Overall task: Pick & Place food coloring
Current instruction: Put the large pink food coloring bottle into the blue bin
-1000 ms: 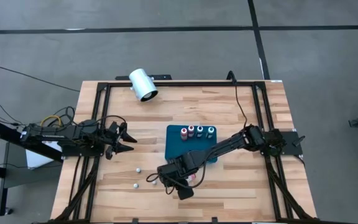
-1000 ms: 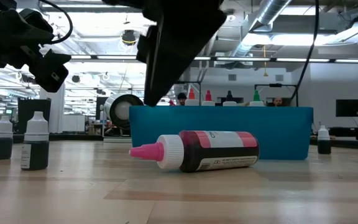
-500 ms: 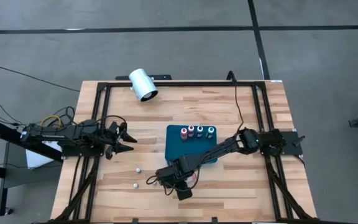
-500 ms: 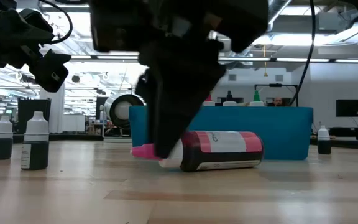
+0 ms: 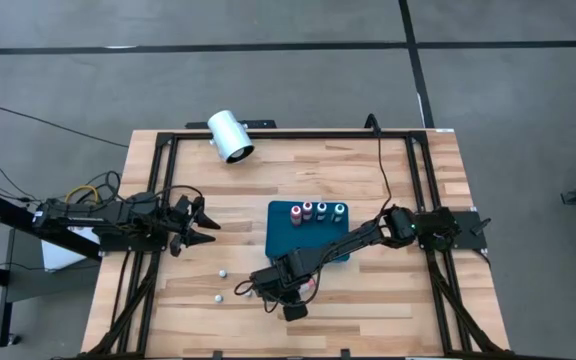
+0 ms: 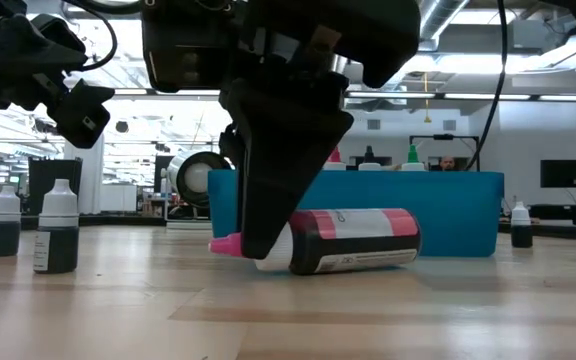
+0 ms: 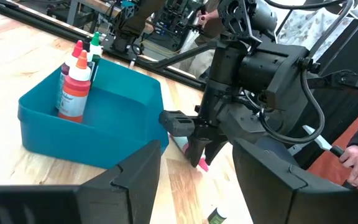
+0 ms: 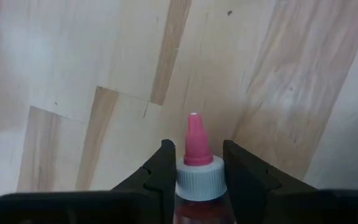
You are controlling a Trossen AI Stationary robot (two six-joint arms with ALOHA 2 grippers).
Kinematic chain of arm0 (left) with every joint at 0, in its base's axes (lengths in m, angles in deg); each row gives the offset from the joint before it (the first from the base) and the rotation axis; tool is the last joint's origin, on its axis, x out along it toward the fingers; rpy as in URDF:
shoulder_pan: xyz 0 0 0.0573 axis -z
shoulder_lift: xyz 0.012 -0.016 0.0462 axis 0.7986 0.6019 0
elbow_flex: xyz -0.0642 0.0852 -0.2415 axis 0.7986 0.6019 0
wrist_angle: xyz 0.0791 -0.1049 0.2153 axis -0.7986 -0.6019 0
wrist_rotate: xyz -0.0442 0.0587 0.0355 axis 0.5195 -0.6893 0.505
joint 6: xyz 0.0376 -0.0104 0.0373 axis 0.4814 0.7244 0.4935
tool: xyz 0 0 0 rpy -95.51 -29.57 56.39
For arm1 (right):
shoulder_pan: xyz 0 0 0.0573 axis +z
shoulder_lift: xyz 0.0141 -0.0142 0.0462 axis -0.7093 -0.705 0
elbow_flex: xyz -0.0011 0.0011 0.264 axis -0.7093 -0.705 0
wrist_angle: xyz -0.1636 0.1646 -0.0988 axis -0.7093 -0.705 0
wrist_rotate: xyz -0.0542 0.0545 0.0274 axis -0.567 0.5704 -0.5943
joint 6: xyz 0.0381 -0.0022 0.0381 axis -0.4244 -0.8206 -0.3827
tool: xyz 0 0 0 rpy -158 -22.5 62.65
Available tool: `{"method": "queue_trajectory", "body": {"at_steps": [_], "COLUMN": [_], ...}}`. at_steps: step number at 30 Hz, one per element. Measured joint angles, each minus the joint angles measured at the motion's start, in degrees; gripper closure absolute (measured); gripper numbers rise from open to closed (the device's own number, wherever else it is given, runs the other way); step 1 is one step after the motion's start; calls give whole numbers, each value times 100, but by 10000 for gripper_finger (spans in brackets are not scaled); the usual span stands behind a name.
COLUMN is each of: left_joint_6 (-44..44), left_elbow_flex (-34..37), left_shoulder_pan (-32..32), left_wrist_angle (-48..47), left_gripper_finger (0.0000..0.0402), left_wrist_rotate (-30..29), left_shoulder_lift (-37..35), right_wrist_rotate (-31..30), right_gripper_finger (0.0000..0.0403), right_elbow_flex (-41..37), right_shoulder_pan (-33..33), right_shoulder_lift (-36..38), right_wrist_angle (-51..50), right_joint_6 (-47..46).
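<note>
A food coloring bottle (image 6: 353, 240) with a dark red body, white cap and pink tip lies on its side on the wooden table, just in front of the blue tray (image 5: 283, 238). My right gripper (image 5: 286, 292) stands over its cap end, pointing steeply down, shut on it. Several more food coloring bottles (image 5: 316, 211) stand upright along the tray's far wall. My left gripper (image 5: 203, 225) waits open and level at the table's left side, holding nothing. My right gripper pinches the bottle's white cap (image 8: 199, 182) between its two fingers (image 8: 164, 171), one on each side, just behind the pink tip (image 8: 195, 142). The fingers come from above, slanting down, and lie across the bottle. The bottle rests on its side on the table.
Small dark bottles with white caps (image 6: 58, 240) (image 6: 3, 225) stand loose on the table left of the gripper, and another (image 6: 520, 225) stands right of the tray. A large white cylinder (image 5: 231, 136) lies at the far edge. Black frame rails run along the table's sides.
My right gripper has come down from above the lying bottle onto its cap end, so that its fingers now stand around the cap. The bottle still lies in front of the tray.
</note>
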Motion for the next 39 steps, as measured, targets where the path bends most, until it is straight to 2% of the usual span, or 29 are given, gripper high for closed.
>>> {"method": "queue_trajectory", "body": {"at_steps": [8, 14, 18, 29, 39], "left_joint_6": [32, 44, 44, 47, 88], "left_elbow_flex": [0, 0, 0, 0, 0], "left_shoulder_pan": [0, 2, 0, 2, 1], "left_wrist_angle": [-1, -3, -4, -4, -6], "left_gripper_finger": [209, 209, 209, 209, 209], "left_wrist_rotate": [-2, -2, -2, -2, -2], "left_shoulder_lift": [0, -2, 0, 0, -1], "right_wrist_rotate": [-13, -9, 10, 28, 158], "right_gripper_finger": [321, 367, 383, 349, 341], "right_elbow_flex": [2, 2, 1, 2, 2], "right_shoulder_pan": [0, 0, 2, 2, 33], "right_shoulder_lift": [0, 0, 0, 0, 9], "right_wrist_angle": [143, 249, 263, -5, -144], "right_joint_6": [-304, -296, -292, -288, -285]}}
